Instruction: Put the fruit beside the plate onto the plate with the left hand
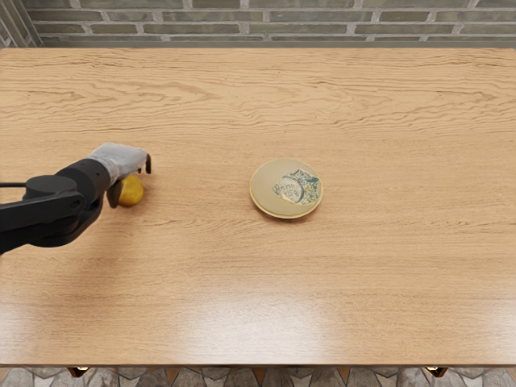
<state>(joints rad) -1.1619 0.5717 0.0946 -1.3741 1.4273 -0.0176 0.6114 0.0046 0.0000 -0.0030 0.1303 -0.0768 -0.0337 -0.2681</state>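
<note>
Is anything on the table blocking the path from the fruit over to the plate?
Nothing visible does. The fruit sits right at the left hand, off to the picture's left of the plate, and only the table wood shows between the two. The right arm is out of view.

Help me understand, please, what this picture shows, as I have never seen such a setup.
This is a simulator's render from the head camera of a humanoid robot, looking down at a slant on a wooden table. The dark arm coming in from the left is its left arm, and the pale grey part at the end is the left hand. The right arm is out of view. Just under that hand lies a small yellow fruit, partly hidden; whether the hand grips it cannot be told here. Further right, apart from it, sits a round patterned plate with nothing on it. The job is to put the fruit onto that plate.
</note>
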